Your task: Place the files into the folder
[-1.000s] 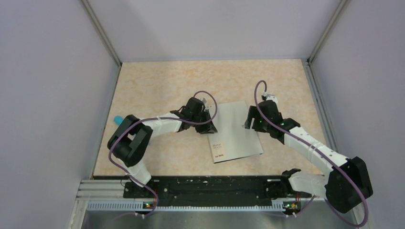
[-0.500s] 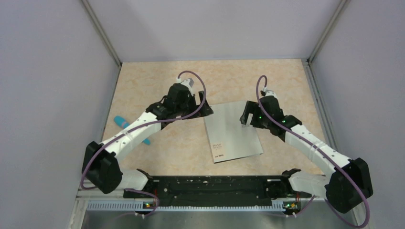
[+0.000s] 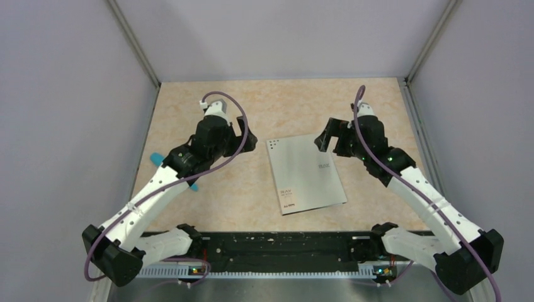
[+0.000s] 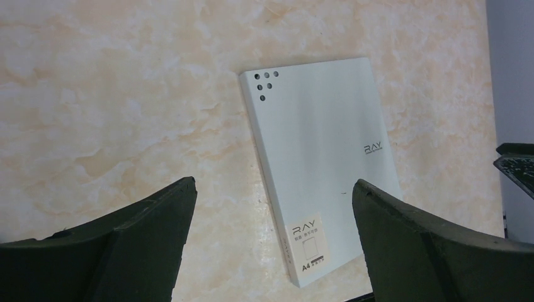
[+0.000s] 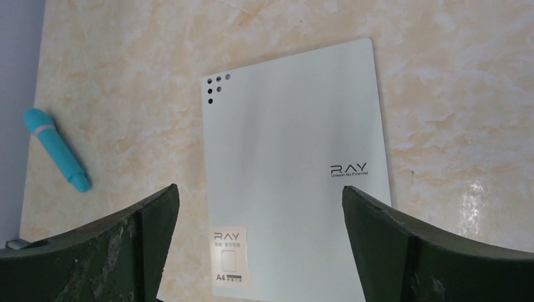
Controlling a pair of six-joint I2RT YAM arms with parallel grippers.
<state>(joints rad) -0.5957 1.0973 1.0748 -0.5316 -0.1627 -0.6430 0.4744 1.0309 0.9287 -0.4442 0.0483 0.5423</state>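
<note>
The folder lies shut and flat on the marbled table, silvery-grey side up, with dots at its far left corner and a small label near its front left corner. It also fills the middle of the left wrist view and the right wrist view. No files show in any view. My left gripper hangs open to the left of the folder's far corner, nothing between its fingers. My right gripper hovers open at the folder's far right edge, also empty.
A teal pen lies near the table's left edge, partly under my left arm. Grey walls close in the left, right and back sides. A black rail runs along the near edge.
Both grippers have opened and drawn back from the folder, the left one swinging away to the left, the right one up and towards the far side. The folder has not moved.
</note>
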